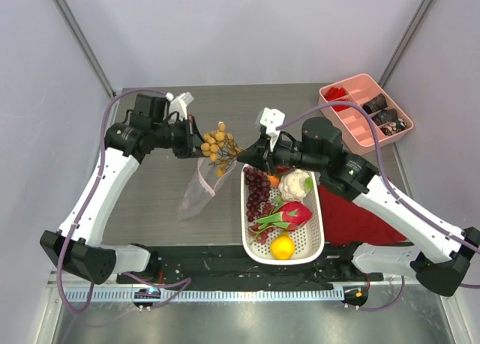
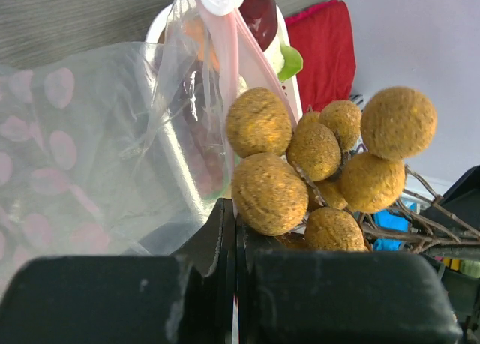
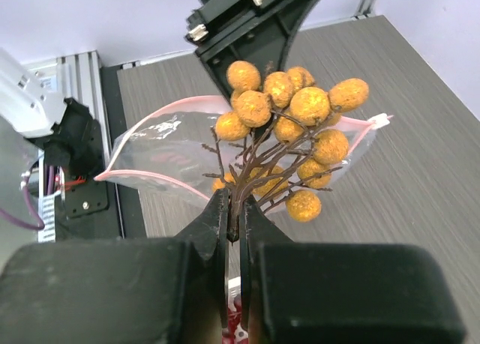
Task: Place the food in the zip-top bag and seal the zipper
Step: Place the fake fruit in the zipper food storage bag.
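Top external: pinching mouth edge of zip-top bag with left gripper, jaws pressed together, just left of white basket | pinching twig stem of tan fruit cluster with right gripper, at bag mouth by basket's far-left corner | showing grapes, dragon fruit, yellow citrus lying inside basket.

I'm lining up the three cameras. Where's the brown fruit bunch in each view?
Top: bunch at centre of the picture, just above the bag.
Left wrist: bunch right of centre, bag to its left.
Right wrist: bunch at centre, in front of the bag.
Shared landmark: the bag's pink-edged mouth.
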`<state>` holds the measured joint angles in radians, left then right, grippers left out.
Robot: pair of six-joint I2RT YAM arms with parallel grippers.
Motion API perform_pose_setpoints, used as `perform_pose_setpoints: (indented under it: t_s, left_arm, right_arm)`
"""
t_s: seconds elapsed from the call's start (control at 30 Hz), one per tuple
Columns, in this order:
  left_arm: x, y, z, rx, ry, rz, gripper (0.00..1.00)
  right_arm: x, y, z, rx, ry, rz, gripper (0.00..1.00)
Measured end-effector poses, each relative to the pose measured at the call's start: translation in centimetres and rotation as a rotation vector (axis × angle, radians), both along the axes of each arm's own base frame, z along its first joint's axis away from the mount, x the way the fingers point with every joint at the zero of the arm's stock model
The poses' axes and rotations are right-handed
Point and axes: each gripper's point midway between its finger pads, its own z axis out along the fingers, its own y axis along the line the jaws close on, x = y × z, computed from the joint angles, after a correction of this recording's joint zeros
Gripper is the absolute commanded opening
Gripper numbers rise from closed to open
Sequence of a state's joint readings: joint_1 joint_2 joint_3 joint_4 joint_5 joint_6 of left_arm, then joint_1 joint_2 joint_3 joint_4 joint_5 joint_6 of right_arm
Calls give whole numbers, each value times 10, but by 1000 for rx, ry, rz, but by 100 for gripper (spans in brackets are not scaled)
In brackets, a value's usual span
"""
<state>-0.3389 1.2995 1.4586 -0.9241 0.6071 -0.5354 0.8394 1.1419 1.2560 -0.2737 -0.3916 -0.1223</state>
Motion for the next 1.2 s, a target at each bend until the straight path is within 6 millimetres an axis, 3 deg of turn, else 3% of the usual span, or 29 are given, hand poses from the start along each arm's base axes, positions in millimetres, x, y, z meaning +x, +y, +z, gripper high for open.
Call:
perform_pose_setpoints:
  t_s: [0.2, 0.5, 0.8, 1.03, 1.2]
  left_arm:
    - [-2, -3, 4, -28, 12, -12, 0]
    - [0, -4, 8, -56, 13, -7, 0]
    - [-1, -7, 6, -53, 17, -19, 0]
    - [-11, -15, -6, -45, 46, -54, 0]
    - [-13, -16, -9, -41, 54, -61, 0]
  right_arm:
    - [-19, -11, 1, -44, -69, 67, 1]
    - [-40, -17, -30, -212, -98, 189, 1]
    - [-53, 5, -28, -341, -226, 346, 1]
    - [-70, 31, -18, -452, -520, 532, 1]
    - [-74, 43, -24, -563, -650, 646, 1]
